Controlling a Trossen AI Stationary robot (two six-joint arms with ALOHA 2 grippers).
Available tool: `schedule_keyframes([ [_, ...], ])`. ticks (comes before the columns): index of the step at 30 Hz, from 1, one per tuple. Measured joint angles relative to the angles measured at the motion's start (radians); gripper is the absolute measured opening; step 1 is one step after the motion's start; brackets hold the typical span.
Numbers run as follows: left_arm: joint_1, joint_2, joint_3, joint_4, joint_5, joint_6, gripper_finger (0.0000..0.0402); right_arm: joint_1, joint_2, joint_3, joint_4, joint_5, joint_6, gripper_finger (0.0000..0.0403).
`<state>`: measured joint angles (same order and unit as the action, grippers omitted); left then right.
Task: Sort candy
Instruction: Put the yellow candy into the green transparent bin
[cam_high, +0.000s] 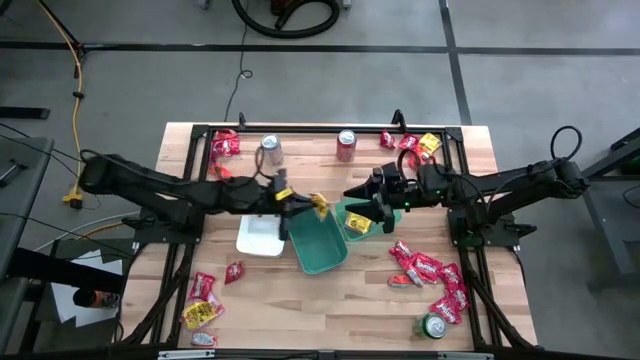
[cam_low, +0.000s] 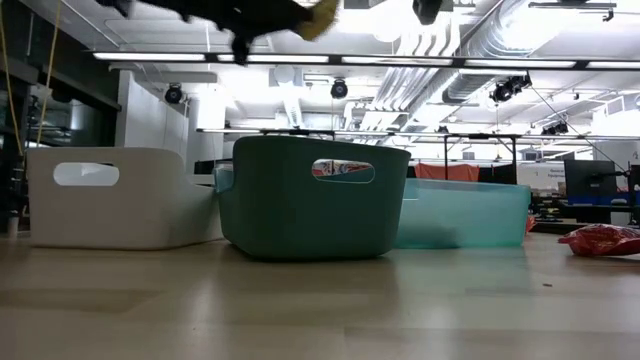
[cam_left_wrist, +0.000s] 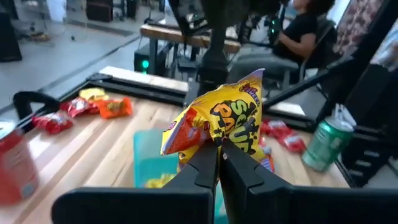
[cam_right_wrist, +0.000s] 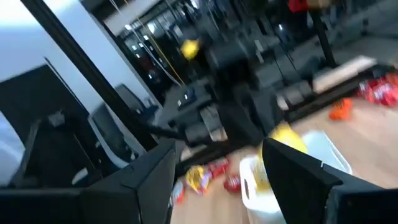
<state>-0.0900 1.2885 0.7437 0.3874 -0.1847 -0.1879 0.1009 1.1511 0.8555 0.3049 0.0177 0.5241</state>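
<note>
The left gripper (cam_left_wrist: 219, 163) pinches a yellow candy (cam_left_wrist: 233, 121) above the trays, probably for dropping; the right gripper (cam_right_wrist: 217, 163) waits wide open.

The left arm reaches from the left side toward the counter's (cam_high: 330, 300) middle, its left gripper (cam_high: 312, 204) raised off the surface with jaws pinched shut on a yellow candy packet (cam_left_wrist: 233, 121). The right arm stretches in from the right side; its right gripper (cam_high: 362, 205) hangs near the counter's middle, close to the left one, jaws spread and holding nothing.
</note>
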Motion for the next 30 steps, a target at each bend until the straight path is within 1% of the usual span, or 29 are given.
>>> schedule_keyframes([
  [3,0.029,0.126,0.006,0.147,0.0,-0.014,0.0,0.0,0.0,0.0,0.054,0.0,-0.038,0.0236],
  [5,0.044,0.208,0.042,0.174,0.0,-0.031,0.0,-0.003,0.0,0.0,0.071,0.005,-0.055,0.0236],
  [7,0.055,0.279,0.091,0.186,0.013,-0.031,0.0,-0.005,0.0,0.0,0.072,0.032,-0.06,0.0236],
  [11,0.069,0.419,0.207,0.187,0.1,0.051,0.0,-0.005,0.0,0.0,0.072,0.079,-0.062,0.0236],
  [14,0.07,0.503,0.287,0.148,0.102,0.074,0.0001,-0.005,0.0,0.0,0.072,0.085,-0.062,0.0236],
  [16,0.07,0.538,0.336,0.069,0.098,0.068,0.0008,-0.005,0.0,0.0,0.072,0.085,-0.062,0.0236],
  [18,0.07,0.564,0.377,-0.018,0.098,0.069,0.0022,-0.005,0.0,0.0,0.072,0.085,-0.062,0.0236],
  [21,0.07,0.574,0.404,-0.114,0.098,0.069,0.0057,-0.005,0.0,0.0,0.072,0.085,-0.062,0.0236],
  [25,0.07,0.552,0.409,-0.157,0.094,0.059,0.0117,-0.005,0.0,0.0,0.073,0.085,-0.062,0.0236],
  [30,0.07,0.517,0.409,-0.149,0.094,0.009,0.0181,-0.005,0.0,0.0,0.074,0.085,-0.097,0.0236],
])
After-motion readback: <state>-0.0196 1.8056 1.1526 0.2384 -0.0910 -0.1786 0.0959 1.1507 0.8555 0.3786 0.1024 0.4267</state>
